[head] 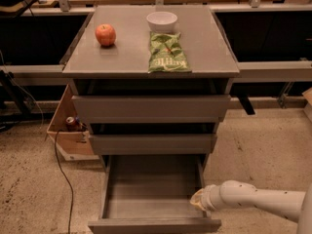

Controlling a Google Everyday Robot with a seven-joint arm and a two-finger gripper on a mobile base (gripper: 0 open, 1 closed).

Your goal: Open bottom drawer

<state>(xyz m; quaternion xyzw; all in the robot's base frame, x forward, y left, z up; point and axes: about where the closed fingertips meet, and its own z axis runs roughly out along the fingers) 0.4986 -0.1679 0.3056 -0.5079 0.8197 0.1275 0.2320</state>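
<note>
The grey cabinet [151, 65] has three drawers. The bottom drawer [153, 225] is pulled far out, and its shallow grey box shows an empty floor [148, 189]. The two drawers above it stick out only a little. My white arm [258, 199] reaches in from the lower right. My gripper [197, 199] is at the right side wall of the bottom drawer, close behind its front panel.
On the cabinet top lie a red apple [105, 34], a white bowl [162, 20] and a green chip bag [167, 53]. A cardboard box [68, 130] holding a can stands on the floor at the left, with a black cable [63, 179] beside it. Wooden benches line the back.
</note>
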